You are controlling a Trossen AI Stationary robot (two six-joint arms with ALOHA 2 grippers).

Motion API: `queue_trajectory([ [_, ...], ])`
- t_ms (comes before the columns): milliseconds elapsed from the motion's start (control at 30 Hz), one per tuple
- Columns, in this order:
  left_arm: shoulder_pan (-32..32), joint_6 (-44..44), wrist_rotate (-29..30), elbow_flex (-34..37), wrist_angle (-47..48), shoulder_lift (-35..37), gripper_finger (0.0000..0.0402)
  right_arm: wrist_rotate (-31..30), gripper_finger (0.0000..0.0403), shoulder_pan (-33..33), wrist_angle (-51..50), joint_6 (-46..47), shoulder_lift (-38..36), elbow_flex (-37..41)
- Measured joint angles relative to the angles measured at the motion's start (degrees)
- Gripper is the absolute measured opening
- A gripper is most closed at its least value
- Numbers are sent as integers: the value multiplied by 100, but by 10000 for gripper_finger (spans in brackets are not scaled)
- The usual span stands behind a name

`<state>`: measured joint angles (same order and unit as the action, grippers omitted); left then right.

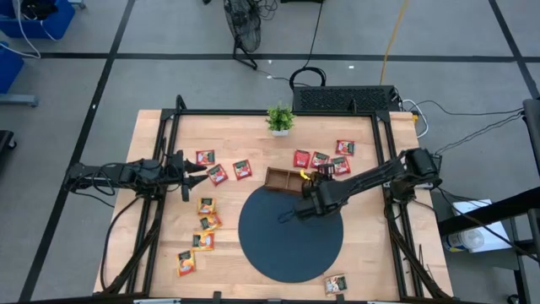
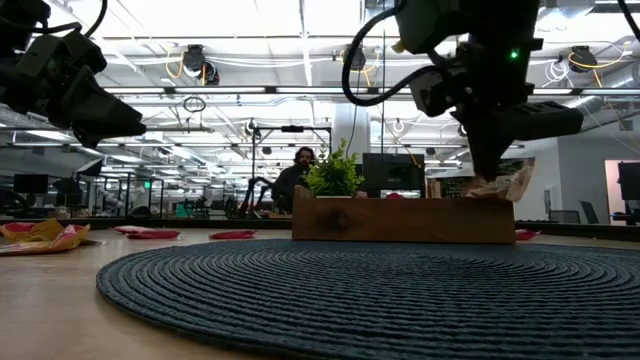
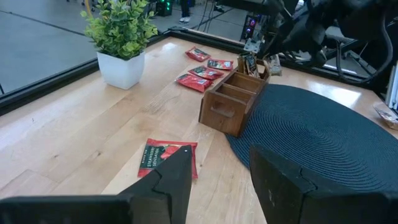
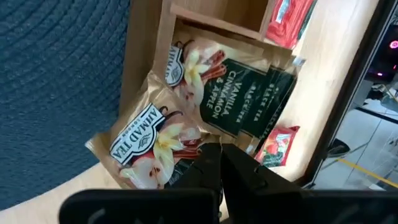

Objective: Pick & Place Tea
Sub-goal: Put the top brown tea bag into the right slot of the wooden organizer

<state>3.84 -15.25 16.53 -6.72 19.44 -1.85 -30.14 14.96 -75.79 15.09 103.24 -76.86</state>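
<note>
My right gripper (image 4: 221, 163) points down over the right end of the brown wooden tray (image 1: 283, 178), shut on a cream-and-gold tea sachet (image 4: 158, 140). A second sachet with a dark green panel (image 4: 245, 99) lies in the same end compartment. My left gripper (image 3: 217, 180) is open and hovers above the table's left part, over a red sachet (image 3: 168, 158). Red sachets (image 1: 218, 174) lie flat left of the tray and more (image 1: 320, 159) behind it. Yellow-orange ones (image 1: 206, 221) lie left of the dark round mat (image 1: 291, 245). My right gripper pinches the cream-and-gold sachet by an edge (image 4: 186, 152) between its two shut fingers, coming from above and pointing down. The sachet hangs tilted below the fingers, over the tray's right end compartment (image 2: 500, 185); whether its lower end rests in the tray is hidden.
A small green potted plant (image 1: 280, 119) stands behind the tray near the far edge. The tray sits at the mat's far rim. One pale sachet (image 1: 336, 285) lies at the near edge. Black frame rails (image 1: 160, 169) run along both sides. A person (image 2: 297, 180) shows far behind.
</note>
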Motion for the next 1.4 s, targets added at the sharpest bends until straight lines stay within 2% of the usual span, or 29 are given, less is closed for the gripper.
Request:
queue_trajectory([
  [167, 0, -1, 0, -1, 0, 0, 161, -116, 0, 19, -123, 37, -163, -215],
  [300, 0, 0, 0, 0, 0, 0, 161, -1091, 0, 148, -65, -106, -334, -417],
  [400, 0, 0, 0, 0, 0, 0, 161, -1417, 0, 272, 71, -459, -294, -472],
  [800, 0, 0, 0, 0, 1, 0, 161, -1334, 0, 481, -22, -1023, 429, -472],
  [1033, 0, 0, 0, -1, 0, -1, 161, -1332, 0, 479, -210, -1006, 522, -472],
  [1400, 0, 0, 0, -1, 0, -1, 161, -1305, 0, 450, 173, -1158, 518, -470],
])
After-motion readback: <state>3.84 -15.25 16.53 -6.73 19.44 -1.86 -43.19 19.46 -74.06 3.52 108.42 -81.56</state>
